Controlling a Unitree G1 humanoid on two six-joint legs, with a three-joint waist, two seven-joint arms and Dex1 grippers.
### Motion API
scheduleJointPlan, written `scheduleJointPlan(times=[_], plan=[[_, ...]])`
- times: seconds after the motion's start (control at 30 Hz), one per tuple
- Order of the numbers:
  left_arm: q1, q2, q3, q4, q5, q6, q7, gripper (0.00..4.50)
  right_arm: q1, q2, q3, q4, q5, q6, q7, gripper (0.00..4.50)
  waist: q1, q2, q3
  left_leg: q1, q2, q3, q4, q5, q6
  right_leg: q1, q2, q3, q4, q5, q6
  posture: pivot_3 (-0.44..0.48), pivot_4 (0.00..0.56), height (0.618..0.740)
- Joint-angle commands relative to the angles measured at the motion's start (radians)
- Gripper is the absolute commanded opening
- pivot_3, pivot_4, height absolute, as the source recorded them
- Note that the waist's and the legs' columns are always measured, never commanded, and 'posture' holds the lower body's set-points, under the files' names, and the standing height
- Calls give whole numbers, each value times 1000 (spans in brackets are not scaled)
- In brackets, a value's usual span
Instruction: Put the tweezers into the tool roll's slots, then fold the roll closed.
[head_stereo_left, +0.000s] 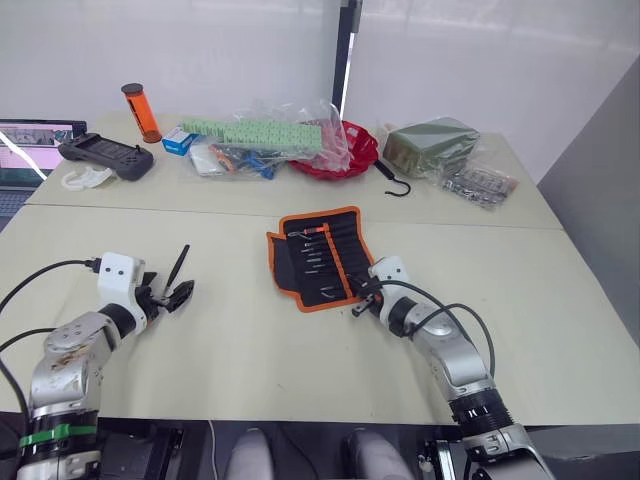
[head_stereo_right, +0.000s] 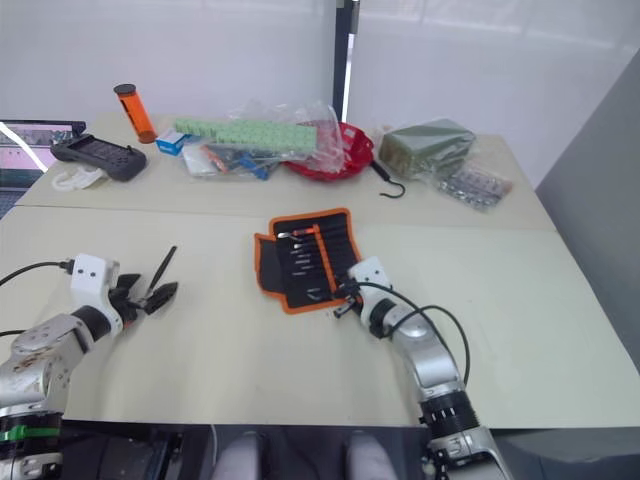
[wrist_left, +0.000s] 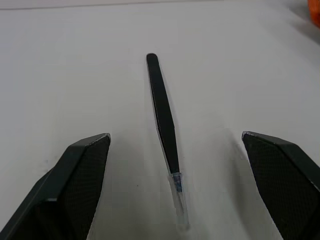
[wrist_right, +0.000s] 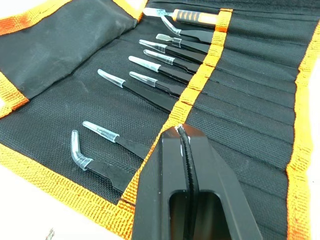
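Left wrist view has a loose tweezer (wrist_left: 162, 114) lying between the wide-open left claw (wrist_left: 182, 187), right claw (wrist_right: 186, 150) pinched shut over the roll (wrist_right: 250, 85), beige table (head_stereo_left: 230, 330).

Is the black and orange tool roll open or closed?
Open. The tool roll lies spread flat on the table, tweezers showing in its slots.

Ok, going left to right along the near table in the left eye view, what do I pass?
Left tool → loose tweezers → tool roll → right tool.
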Motion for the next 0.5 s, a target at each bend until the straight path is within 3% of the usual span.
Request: scheduleJointPlan(times=[0.03,0.33,0.37,0.5], plan=[[-29,10,-37,44,35,-50,0,3330,43,-15,-5,32,-20,61,-16,0,2,0,0,0,0,0,0,0,0,0,0,0,0,0,0,0,150,737],[-42,13,-33,116,63,-108,24,255,69,-21,-15,-5,-19,80,-27,0,18,2,-2,0,0,1,0,0,0,0,0,0,0,0,0,0,150,737],[-47,12,-27,119,59,-115,28,36,70,-21,-16,-7,-19,81,-27,0,18,2,-2,1,0,1,0,0,0,0,0,0,0,0,0,0,150,737],[-61,25,-7,91,27,-143,2,36,76,-21,-18,-15,-20,87,-30,0,18,3,-2,1,0,1,0,0,0,0,0,0,0,0,0,0,150,737]])
